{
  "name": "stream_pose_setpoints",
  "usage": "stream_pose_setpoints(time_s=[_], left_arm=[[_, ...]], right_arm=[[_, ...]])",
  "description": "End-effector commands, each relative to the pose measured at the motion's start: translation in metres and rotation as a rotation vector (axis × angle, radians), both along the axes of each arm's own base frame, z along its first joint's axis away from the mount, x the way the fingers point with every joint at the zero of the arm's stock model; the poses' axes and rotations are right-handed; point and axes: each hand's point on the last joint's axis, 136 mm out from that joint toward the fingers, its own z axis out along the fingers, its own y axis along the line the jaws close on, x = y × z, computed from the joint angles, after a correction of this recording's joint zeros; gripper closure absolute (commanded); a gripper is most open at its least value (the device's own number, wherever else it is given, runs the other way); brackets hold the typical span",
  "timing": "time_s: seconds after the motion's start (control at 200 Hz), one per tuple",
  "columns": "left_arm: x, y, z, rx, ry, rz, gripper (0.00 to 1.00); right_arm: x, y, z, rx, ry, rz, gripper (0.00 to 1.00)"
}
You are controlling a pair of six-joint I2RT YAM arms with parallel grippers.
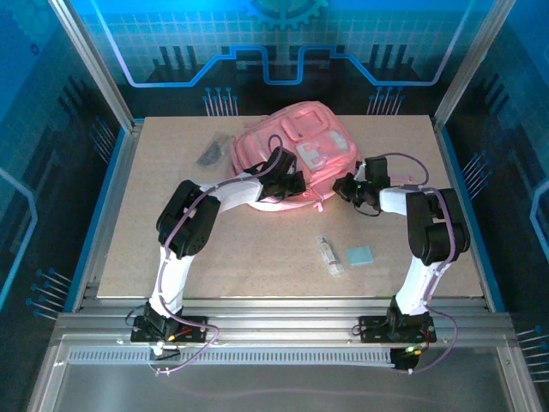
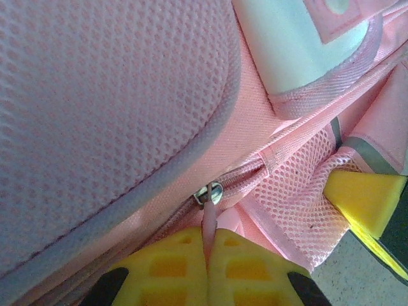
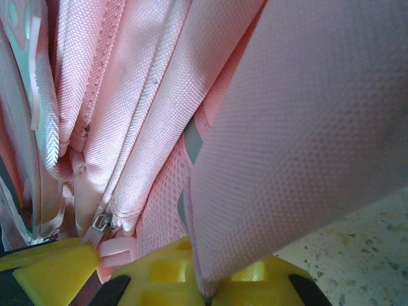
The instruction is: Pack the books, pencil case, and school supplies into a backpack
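Observation:
The pink backpack (image 1: 296, 150) lies at the back middle of the table. My left gripper (image 1: 294, 184) is at its near edge. In the left wrist view that gripper (image 2: 209, 241) is shut on the pink zipper pull (image 2: 209, 220), just below the metal slider (image 2: 210, 192). My right gripper (image 1: 345, 189) is at the bag's near right corner. In the right wrist view it (image 3: 209, 275) is shut on a thin fold of the backpack's pink fabric. The whitish tube (image 1: 328, 255) and light-blue pad (image 1: 359, 255) lie on the table in front. The books and pencil case are out of view.
A small dark grey item (image 1: 210, 152) lies left of the backpack. Metal frame posts and blue walls enclose the table (image 1: 257, 266). The other gripper's yellow finger (image 2: 363, 199) shows at the right of the left wrist view, close to the mesh side pocket (image 2: 299, 191).

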Motion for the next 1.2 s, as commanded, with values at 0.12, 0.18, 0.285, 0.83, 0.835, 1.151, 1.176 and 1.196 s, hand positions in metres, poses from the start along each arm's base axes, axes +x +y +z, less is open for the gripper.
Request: stream_pose_setpoints(time_s=[0.12, 0.18, 0.285, 0.83, 0.835, 1.151, 1.176, 1.196], left_arm=[[-0.024, 0.05, -0.006, 0.092, 0.073, 0.008, 1.0], [-0.032, 0.072, -0.015, 0.115, 0.105, 0.032, 1.0], [-0.043, 0.102, -0.019, 0.132, 0.125, 0.063, 1.0], [-0.05, 0.128, 0.075, 0.087, -0.065, 0.019, 1.0], [-0.05, 0.126, 0.076, 0.086, -0.068, 0.013, 1.0], [-0.046, 0.014, 0.125, -0.1, -0.143, -0.177, 1.0], [-0.045, 0.008, 0.128, -0.108, -0.148, -0.187, 1.0], [-0.044, 0.003, 0.13, -0.113, -0.152, -0.197, 1.0]], right_arm=[[-0.001, -0.008, 0.001, -0.002, 0.026, -0.009, 1.0], [0.001, -0.016, 0.001, -0.005, 0.025, -0.029, 1.0], [0.002, -0.026, 0.001, -0.005, 0.029, -0.053, 1.0], [0.029, -0.072, 0.027, -0.027, -0.014, -0.111, 1.0], [0.029, -0.072, 0.028, -0.025, -0.015, -0.109, 1.0], [-0.02, -0.055, 0.096, -0.005, -0.024, -0.017, 0.36], [-0.025, -0.051, 0.099, 0.006, -0.016, -0.009, 0.35], [-0.029, -0.049, 0.1, 0.017, -0.005, -0.003, 0.35]])
